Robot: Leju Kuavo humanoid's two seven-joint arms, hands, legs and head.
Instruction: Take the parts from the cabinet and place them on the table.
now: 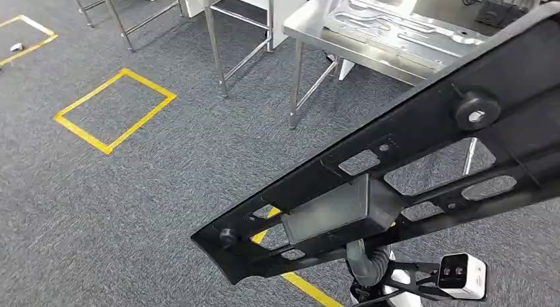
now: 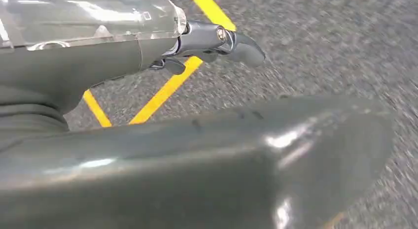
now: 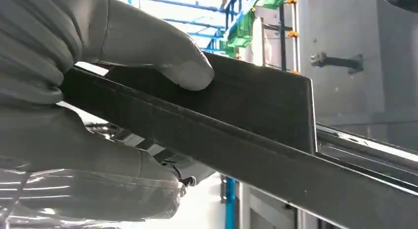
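Observation:
A long black frame-like part (image 1: 396,168) with cut-outs and a round knob crosses the head view on a slant, above the carpet. My right hand (image 3: 59,130) grips the middle stretch of this black part (image 3: 246,140), the thumb pressing on its flat face and the fingers under its edge. My left hand (image 2: 148,160) hangs over the floor, its thick grey thumb spread away from the darker fingers (image 2: 222,42), and nothing lies between them. A steel table (image 1: 310,26) stands beyond the part, with a silver stamped metal panel (image 1: 396,26) lying on it.
Grey carpet (image 1: 132,208) carries a yellow tape square (image 1: 115,109) at the left and a yellow line (image 1: 304,284) below the part. More steel table legs (image 1: 214,43) stand at the top centre. A white wrist camera (image 1: 462,275) shows under the part.

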